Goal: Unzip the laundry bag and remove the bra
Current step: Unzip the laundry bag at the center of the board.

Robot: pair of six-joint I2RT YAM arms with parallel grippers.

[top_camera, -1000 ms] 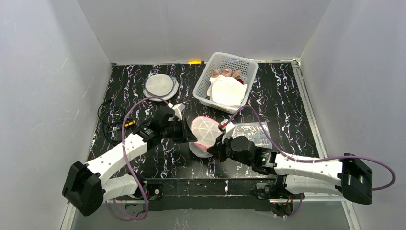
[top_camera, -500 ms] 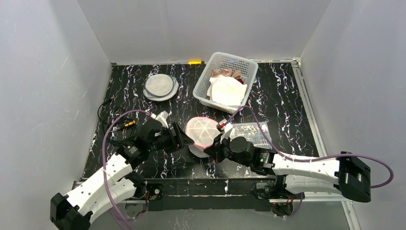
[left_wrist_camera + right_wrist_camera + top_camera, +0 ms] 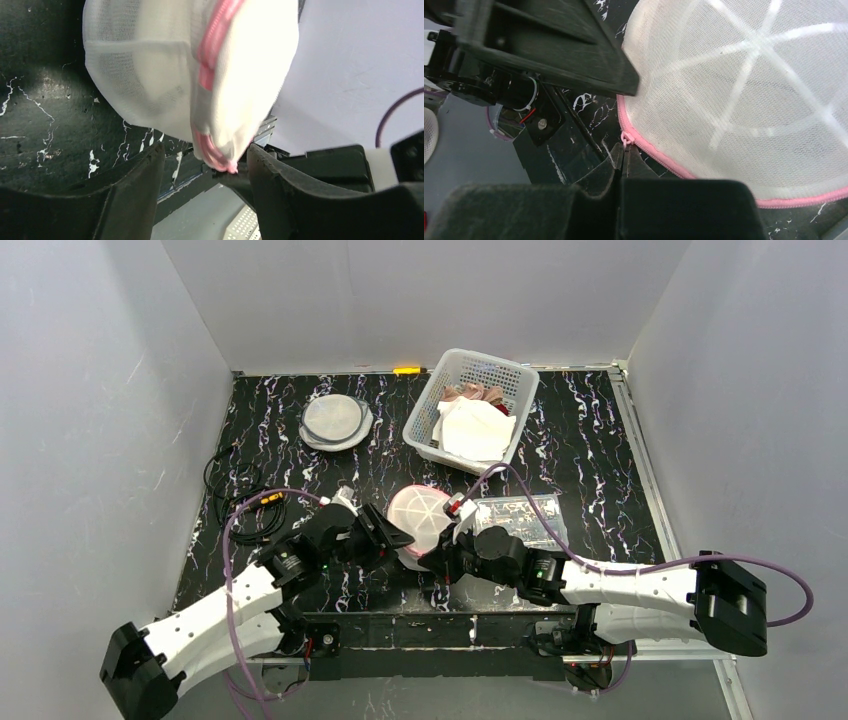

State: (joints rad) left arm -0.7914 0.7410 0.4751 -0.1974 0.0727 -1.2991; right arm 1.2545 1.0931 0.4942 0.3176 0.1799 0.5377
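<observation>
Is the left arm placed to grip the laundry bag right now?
Probably yes. The left gripper has its fingers open, the laundry bag just ahead, nothing between. The right gripper, shut on the zipper pull, sits close, so room is tight.

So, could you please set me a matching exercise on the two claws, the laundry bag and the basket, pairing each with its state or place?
1. left claw
2. right claw
3. laundry bag
4. basket

A. farthest from the arms, cloth inside
B. open
C. shut on the pink zip pull
D. white mesh, between the two claws

Pairs: 1-B, 2-C, 3-D, 4-A
</observation>
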